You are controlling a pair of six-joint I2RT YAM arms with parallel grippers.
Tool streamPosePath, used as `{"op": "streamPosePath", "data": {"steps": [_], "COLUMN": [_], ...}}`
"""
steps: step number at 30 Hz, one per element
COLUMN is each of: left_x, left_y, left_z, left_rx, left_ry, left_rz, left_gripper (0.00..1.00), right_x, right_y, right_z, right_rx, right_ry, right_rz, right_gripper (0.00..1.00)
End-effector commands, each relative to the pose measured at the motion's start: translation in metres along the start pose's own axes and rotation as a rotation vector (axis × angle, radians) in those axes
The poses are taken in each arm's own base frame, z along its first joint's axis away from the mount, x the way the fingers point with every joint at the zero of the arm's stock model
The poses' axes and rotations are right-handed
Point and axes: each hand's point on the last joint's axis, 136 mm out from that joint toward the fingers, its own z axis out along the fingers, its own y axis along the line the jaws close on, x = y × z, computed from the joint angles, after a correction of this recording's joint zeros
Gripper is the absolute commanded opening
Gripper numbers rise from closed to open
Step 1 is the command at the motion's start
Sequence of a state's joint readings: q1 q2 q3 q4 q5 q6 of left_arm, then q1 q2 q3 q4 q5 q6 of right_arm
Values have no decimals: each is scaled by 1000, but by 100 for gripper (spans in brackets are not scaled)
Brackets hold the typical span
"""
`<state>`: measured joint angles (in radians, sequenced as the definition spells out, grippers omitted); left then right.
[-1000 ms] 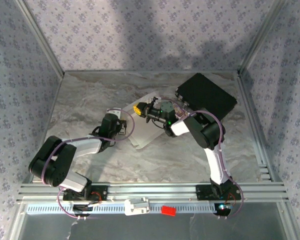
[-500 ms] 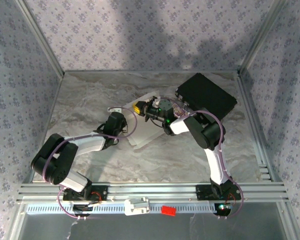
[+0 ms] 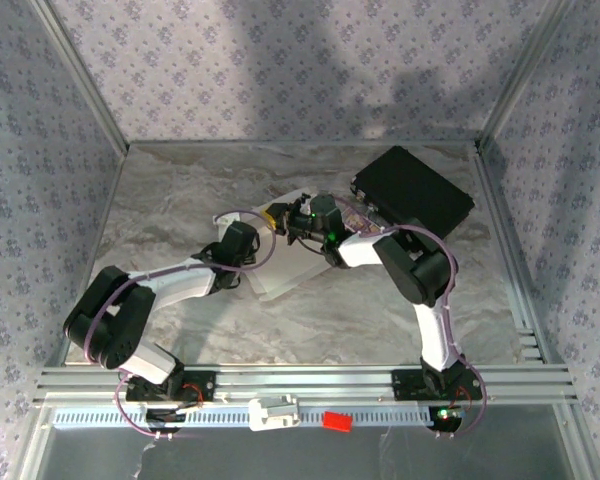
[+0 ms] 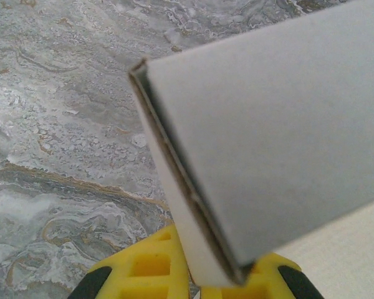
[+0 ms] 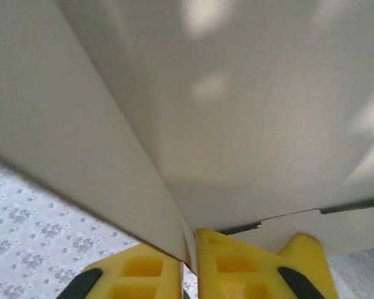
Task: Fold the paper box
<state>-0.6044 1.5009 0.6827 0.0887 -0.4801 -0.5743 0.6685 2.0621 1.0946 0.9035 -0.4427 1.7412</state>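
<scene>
Top external: white paper box (image 3: 280,275) mid-table, just left of black case (image 3: 412,190). Left wrist: left gripper (image 4: 196,277) clamped on box's doubled edge over marble table (image 4: 62,124). Right wrist: right gripper (image 5: 188,261) pinching a panel.

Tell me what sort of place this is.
Most likely a robot test cell, not a home: lilac flower-patterned walls box in a grey marble-look tabletop, and the black-and-white left arm and black-and-white right arm are bolted to a ribbed aluminium rail at its near edge.
</scene>
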Motion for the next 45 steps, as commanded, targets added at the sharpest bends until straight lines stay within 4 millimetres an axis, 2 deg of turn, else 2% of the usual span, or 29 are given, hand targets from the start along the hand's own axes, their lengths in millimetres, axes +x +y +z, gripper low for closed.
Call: {"op": "streamPosePath", "data": {"steps": [1, 4, 7, 16, 19, 23, 27, 33, 38, 45], "left_x": [-3, -6, -9, -12, -5, -2, 1, 7, 8, 6], "left_y": [-2, -1, 2, 17, 18, 23, 26, 21, 20, 15], "left_z": [-3, -8, -16, -44, -48, -60, -72, -85, -87, -84], "left_rx": [-10, -8, -12, -38, -42, -62, -64, -19, 3, 35], "left_ry": [22, 50, 102, 244, 329, 401, 481, 542, 541, 523], "left_rz": [-4, -10, -19, -82, -93, -80, -59, -44, -40, -7], "left_gripper": [0, 0, 0, 0, 0, 0, 0, 0, 0, 0], "right_x": [9, 1, -10, -38, -43, -45, -41, -32, -49, -62], "right_y": [-44, -28, -9, 48, 66, 77, 86, 83, 67, 30], "right_z": [-10, -26, -46, -107, -120, -132, -131, -100, -81, -71], "right_rx": [197, 218, 240, 348, 430, 572, 665, 712, 790, 901], "right_ry": [13, -34, -82, -209, -210, -195, -164, -99, -81, 2], "right_rz": [40, -1, -36, -162, -214, -308, -386, -450, -517, -564], "right_gripper": [26, 44, 51, 56, 57, 55, 52, 51, 51, 51]}}
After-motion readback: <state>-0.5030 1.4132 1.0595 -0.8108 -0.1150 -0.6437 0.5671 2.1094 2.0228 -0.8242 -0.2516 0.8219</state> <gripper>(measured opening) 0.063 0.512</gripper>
